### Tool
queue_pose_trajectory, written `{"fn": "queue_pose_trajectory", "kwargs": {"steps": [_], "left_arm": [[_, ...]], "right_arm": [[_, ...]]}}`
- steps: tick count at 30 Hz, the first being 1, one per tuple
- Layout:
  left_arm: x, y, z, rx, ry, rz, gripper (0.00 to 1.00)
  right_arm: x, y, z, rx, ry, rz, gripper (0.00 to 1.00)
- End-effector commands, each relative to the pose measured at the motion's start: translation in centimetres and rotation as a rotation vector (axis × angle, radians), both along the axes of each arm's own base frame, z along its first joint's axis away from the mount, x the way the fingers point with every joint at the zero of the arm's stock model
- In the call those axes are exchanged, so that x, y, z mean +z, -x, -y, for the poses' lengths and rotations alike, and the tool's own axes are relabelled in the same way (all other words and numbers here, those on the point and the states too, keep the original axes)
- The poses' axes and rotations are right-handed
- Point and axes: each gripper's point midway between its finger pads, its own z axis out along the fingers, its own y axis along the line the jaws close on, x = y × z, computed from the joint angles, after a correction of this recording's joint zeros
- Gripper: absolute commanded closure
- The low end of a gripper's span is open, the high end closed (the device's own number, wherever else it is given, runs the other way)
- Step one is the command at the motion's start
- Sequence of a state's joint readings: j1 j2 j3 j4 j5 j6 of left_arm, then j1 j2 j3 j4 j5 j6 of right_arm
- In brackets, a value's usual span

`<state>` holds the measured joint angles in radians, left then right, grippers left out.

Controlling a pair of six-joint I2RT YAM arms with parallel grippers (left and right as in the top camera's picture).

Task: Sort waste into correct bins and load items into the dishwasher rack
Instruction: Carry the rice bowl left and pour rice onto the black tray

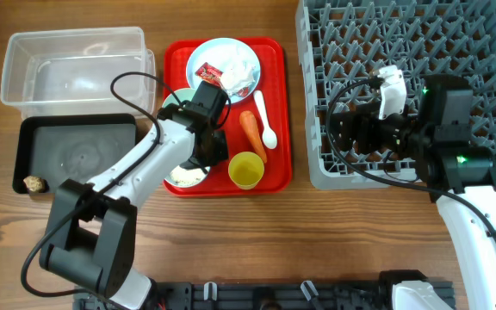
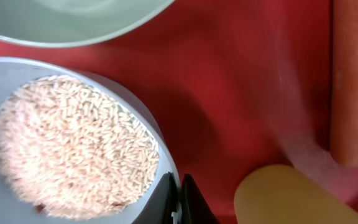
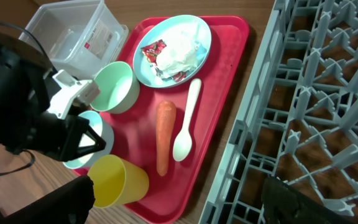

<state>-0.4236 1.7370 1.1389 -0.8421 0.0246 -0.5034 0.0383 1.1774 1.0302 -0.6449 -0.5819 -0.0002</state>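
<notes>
left end effector (image 2: 180,198) is down on the red tray (image 1: 278,129), at the rim of the rice bowl (image 2: 143,118). fingers (image 2: 196,205) almost together, with the bowl rim running in between them. reads as a pinch on the rim, nothing else held. rice (image 2: 73,143) lies loose and heaped in the bowl, none seen on the tray. cup (image 1: 245,170) just beside the grasp point. mint bowl (image 3: 114,87) close against the rice bowl on the other side, cannot tell if touching. carrot (image 1: 252,131) near.

right end effector (image 3: 179,208) hangs at the rack (image 1: 489,52) edge, fingers wide apart, empty.

step in hand, as judged: get the rice to a bin. black tray (image 1: 76,155) holds a brown lump (image 1: 33,183), so food waste likely goes there, not in the clear tub (image 1: 71,69).

to do it well:
- lift straight up first, to clear the cup and mint bowl before any sideways travel.
- a one-sided rim pinch lets the bowl sag. keep the grip firm, the bowl level and the pace slow, or grains slide out.
- cross the strip of bench (image 1: 153,120) between red tray and black tray without tilting.
- bring the whole bowl mouth inside the black tray's walls before tipping. the tray is shallow, so pour low and gradually or rice bounces out.
- some grains may cling. a light shake, then check.
- the emptied bowl then belongs in the rack.
</notes>
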Motion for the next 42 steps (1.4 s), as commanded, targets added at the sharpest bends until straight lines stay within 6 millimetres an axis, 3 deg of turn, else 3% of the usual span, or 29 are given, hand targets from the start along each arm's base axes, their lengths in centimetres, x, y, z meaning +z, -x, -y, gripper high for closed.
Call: {"fn": "queue_pose_trajectory", "kwargs": {"steps": [1, 9, 12, 16, 25, 33, 42], "left_arm": [[3.2, -1.1, 1.0, -0.009, 0.031, 0.040, 0.96], [8.7, -1.9, 1.7, -0.056, 0.078, 0.108, 0.96], [10.5, -2.0, 1.0, -0.074, 0.080, 0.131, 0.96], [12.1, -2.3, -2.6, 0.007, 0.087, 0.141, 0.96], [12.9, -2.6, -9.1, 0.095, 0.267, 0.109, 0.96], [14.4, -3.0, -15.2, 0.177, 0.442, 0.197, 0.96], [17.0, -2.6, -19.7, 0.255, 0.642, 0.349, 0.96]], "right_arm": [[0.7, -0.5, 0.0, -0.008, 0.002, 0.020, 0.11], [0.7, -0.5, 0.1, -0.010, 0.004, 0.022, 0.11], [0.8, -0.6, 0.1, -0.010, 0.004, 0.027, 0.11], [0.8, -0.6, 0.1, -0.010, 0.004, 0.028, 0.11], [0.8, -0.7, 0.1, -0.008, 0.006, 0.033, 0.11], [0.9, -0.7, 0.1, -0.009, 0.006, 0.036, 0.11], [0.8, -0.8, 0.3, -0.021, 0.019, 0.037, 0.11]]}}
